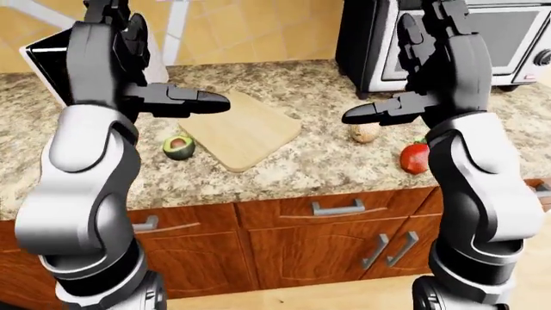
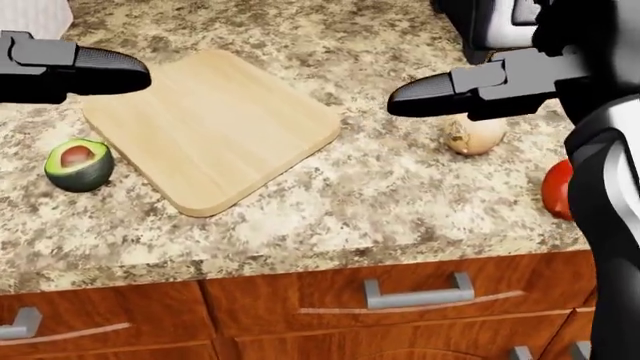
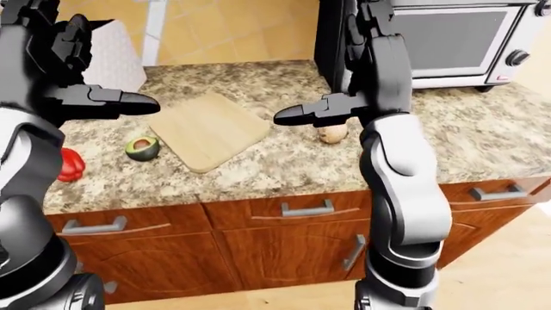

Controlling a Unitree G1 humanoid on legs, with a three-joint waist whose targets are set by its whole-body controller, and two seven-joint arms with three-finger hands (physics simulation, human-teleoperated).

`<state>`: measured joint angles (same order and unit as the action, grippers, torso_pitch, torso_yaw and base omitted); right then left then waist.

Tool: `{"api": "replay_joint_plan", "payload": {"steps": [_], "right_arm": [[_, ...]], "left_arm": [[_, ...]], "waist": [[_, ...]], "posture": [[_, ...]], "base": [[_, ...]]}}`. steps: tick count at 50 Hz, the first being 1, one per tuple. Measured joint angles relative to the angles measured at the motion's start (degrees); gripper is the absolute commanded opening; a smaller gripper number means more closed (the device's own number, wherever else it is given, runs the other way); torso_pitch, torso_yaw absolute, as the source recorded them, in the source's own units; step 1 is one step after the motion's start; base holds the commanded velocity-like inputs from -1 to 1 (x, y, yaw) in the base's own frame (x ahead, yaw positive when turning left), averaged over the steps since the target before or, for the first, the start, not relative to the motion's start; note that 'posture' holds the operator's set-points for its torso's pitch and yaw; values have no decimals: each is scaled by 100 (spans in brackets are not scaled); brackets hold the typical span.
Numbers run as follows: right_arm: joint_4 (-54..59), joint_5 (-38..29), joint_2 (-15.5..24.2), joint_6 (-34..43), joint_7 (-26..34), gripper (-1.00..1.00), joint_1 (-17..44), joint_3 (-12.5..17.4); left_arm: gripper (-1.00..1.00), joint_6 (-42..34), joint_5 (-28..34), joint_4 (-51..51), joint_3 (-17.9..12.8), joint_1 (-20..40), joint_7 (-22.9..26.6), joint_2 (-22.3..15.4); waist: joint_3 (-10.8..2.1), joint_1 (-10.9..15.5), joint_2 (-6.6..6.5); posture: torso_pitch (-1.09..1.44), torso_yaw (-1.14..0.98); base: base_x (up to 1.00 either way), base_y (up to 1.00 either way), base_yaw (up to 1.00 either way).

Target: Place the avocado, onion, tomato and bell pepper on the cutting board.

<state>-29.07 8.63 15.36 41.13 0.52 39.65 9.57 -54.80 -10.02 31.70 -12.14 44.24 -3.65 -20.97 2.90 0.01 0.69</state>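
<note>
**Counter stock before the first pick: board bare, four items loose**

- Bell pepper [image 3: 70,165]: red, glossy, lumpy; far left on the counter [image 2: 400,202], speckled granite over wood-grain drawers
- Left hand [image 2: 85,71]: matte black, raised above the counter and holding nothing, likely poised; whether its fingers are spread or pressed together cannot be told
- Avocado [image 2: 78,164]: halved, pit showing, dark skin; just beside the board's left edge
- Cutting board [image 2: 215,124]: pale wood, rounded corners, lying askew, nothing on it
- Right hand [image 2: 440,90]: black, hovering over the onion, empty; finger spacing cannot be told
- Onion [image 2: 474,135]: tan, papery, round; well right of board
- Tomato [image 1: 415,157]: red, smooth; furthest right, near the counter edge
</note>
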Motion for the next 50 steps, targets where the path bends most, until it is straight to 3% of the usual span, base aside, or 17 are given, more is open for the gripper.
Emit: {"api": "replay_joint_plan", "payload": {"steps": [5, 7, 8, 10, 13, 15, 17, 21, 24, 28, 31, 37, 45, 49, 50], "right_arm": [[-53, -47, -28, -86, 31, 100, -38, -43], [23, -64, -47, -94, 21, 100, 26, -27], [26, -52, -85, -110, 9, 100, 30, -17], [29, -5, -102, -116, -10, 100, -29, -53], [115, 12, -9, -71, 25, 100, 100, -161], [163, -25, -28, -118, 62, 100, 123, -219], [110, -73, -5, -163, 93, 100, 40, -157], [50, -183, -5, -161, 93, 100, 21, 16], [-38, -180, -12, -205, 95, 100, 37, 12], [-49, -165, -25, -233, 108, 100, -25, -4], [47, -93, -168, -206, 94, 100, -135, -91], [15, 22, -91, -246, -19, 100, -64, -62], [-32, 107, -93, -276, -35, 100, -55, -88], [34, 154, -103, -209, -72, 100, -54, -75], [39, 163, -105, -190, -81, 100, -83, -72]], "left_arm": [[100, 8, 39, 114, -56, 35, -20, -28], [100, 9, 33, 122, -73, 88, -22, -64], [100, 25, 38, 121, -92, 69, -26, -79], [100, 12, 59, 69, -135, -32, -48, -59], [100, -97, 92, -237, -146, 76, -86, -93], [100, -132, 99, -270, -135, 46, -95, -72], [100, -103, 71, -147, -46, 6, -74, -15], [100, 29, -14, 11, 64, 105, -2, -8], [100, 88, 30, 85, 15, 96, -15, -1], [100, 53, 78, 43, 21, 79, -9, 1], [100, 8, 131, -50, -24, -51, -16, 17], [100, -30, 202, -5, -70, -12, -17, 5], [100, -17, 195, 38, -97, -34, -1, -12], [100, -22, 188, 33, -106, -50, 3, -19], [100, -18, 182, 22, -96, -66, 5, 0]], "waist": [[-102, 26, -120], [-57, -16, -286], [-31, -20, -282], [89, 19, -143], [154, 56, -28], [88, 29, 114], [19, -18, 11], [-183, -18, 112], [-154, -3, -38], [-78, -38, -499], [90, 50, -513], [147, -38, -221], [135, 23, -72], [135, 97, 104], [130, 93, 92]], "posture": [[0, 0], [0, 0], [0, 0], [0, 0], [0, 0], [0, 0], [0, 0], [0, 0], [0, 0], [0, 0], [0, 0], [0, 0], [0, 0], [0, 0], [0, 0]], "base": [[2, 18, 0], [0, 0, 0], [0, 0, 0], [0, 0, 0], [0, 10, 0], [0, 35, 0], [0, 35, 0], [0, 48, 0], [0, 46, 0], [0, 35, 0], [0, 0, 0], [0, 0, 0], [0, 0, 0], [0, -25, 0], [0, -100, 0]]}}
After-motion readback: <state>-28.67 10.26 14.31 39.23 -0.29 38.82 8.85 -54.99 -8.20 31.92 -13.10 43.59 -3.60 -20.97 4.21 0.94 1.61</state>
